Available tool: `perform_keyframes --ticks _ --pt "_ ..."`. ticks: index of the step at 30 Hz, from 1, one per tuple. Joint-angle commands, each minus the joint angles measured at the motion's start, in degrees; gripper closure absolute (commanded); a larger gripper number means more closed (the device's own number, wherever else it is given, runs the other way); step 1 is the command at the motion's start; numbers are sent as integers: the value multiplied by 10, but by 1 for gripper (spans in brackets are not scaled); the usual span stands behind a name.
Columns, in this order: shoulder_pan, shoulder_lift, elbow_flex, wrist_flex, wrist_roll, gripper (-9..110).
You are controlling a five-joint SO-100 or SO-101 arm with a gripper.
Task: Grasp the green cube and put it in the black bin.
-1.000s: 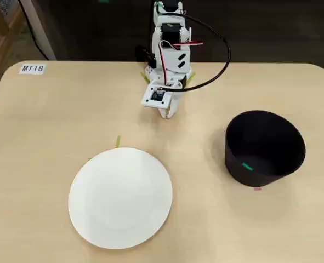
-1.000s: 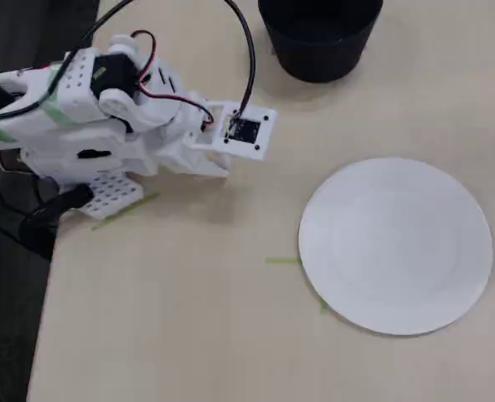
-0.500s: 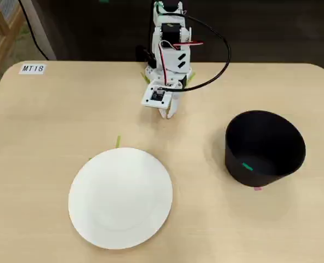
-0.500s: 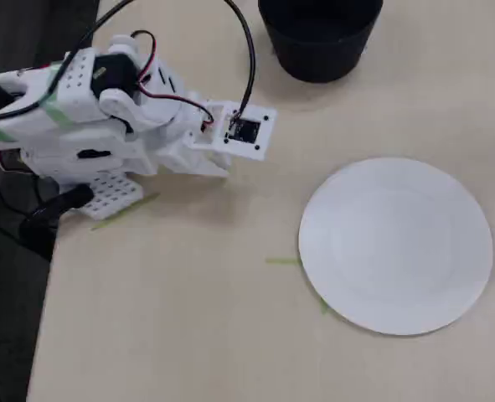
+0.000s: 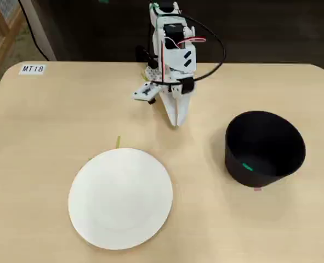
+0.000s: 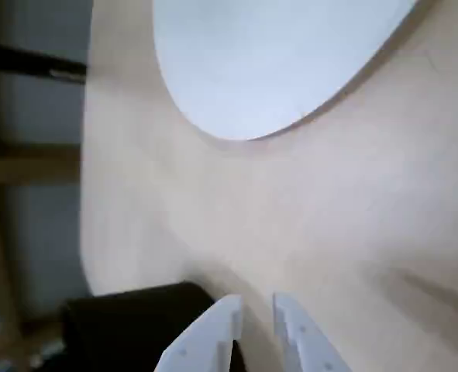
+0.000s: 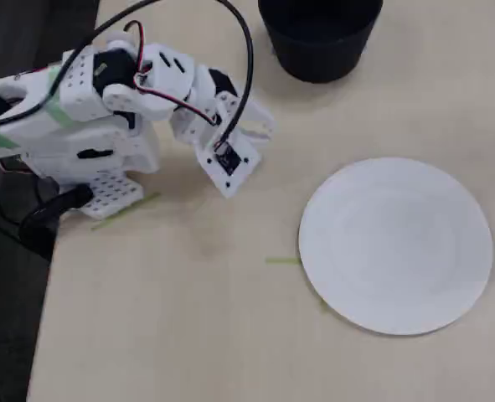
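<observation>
The tool [image 5: 176,121] hangs folded close to the arm's base, its white fingers [image 6: 294,333] drawn nearly together with only a thin slit between them and nothing held. The green cube [image 5: 247,166] lies well apart from it, down inside the black bin [image 5: 293,159], which in a fixed view stands off to the arm's own left on the desk [image 5: 35,142]. Only that view looks into the bin and shows the cube; in the wrist view the bin [image 6: 128,325] is a dark blur beside the fingers. The white plate [image 5: 120,197] sits in front of the tool, apart from it. Another fixed view shows the bin [image 7: 318,50] side-on, contents hidden.
</observation>
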Motion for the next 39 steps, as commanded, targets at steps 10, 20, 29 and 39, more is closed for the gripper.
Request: perform_keyframes --ticks 10,20,29,39 --pt "25 -2 -4 -33 243 97" --pt "25 -2 -4 -33 241 98" --pt "25 -2 -4 -33 241 101" --pt "25 -2 -4 -33 240 101"
